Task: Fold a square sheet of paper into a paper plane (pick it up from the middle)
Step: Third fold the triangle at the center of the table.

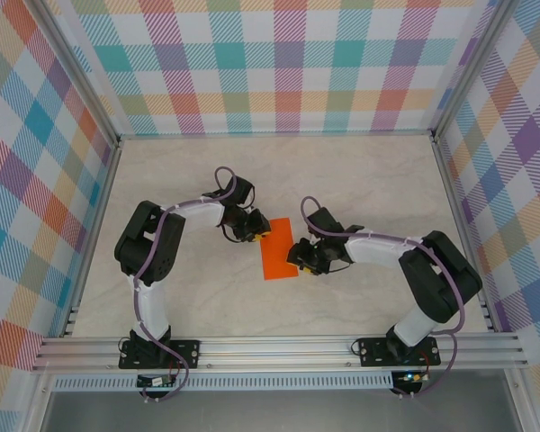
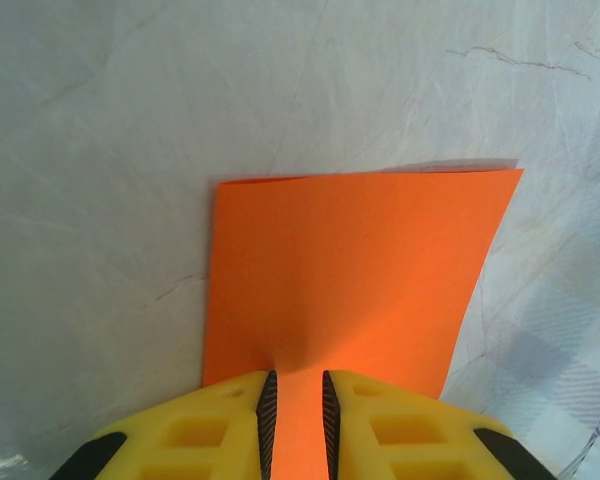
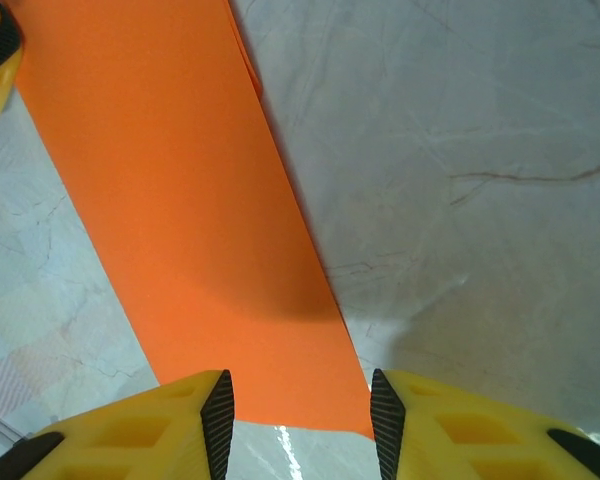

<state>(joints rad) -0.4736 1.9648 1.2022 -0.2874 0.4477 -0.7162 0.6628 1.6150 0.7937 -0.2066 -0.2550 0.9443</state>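
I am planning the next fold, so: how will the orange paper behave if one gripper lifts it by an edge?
Probably floppy: the orange paper lies flat under the left gripper. It looks like a thin sheet, so it is likely very light, and it may slide on the smooth table.

This looks like a robotics lab test cell: a left arm (image 1: pixel 153 256) and a right arm (image 1: pixel 432 270) are bolted to an aluminium rail (image 1: pixel 279 346) along the near edge of a pale marble-look table (image 1: pixel 360 171). Metal frame posts (image 1: pixel 76 72) and brightly checked walls (image 1: pixel 288 63) box the table in on three sides.
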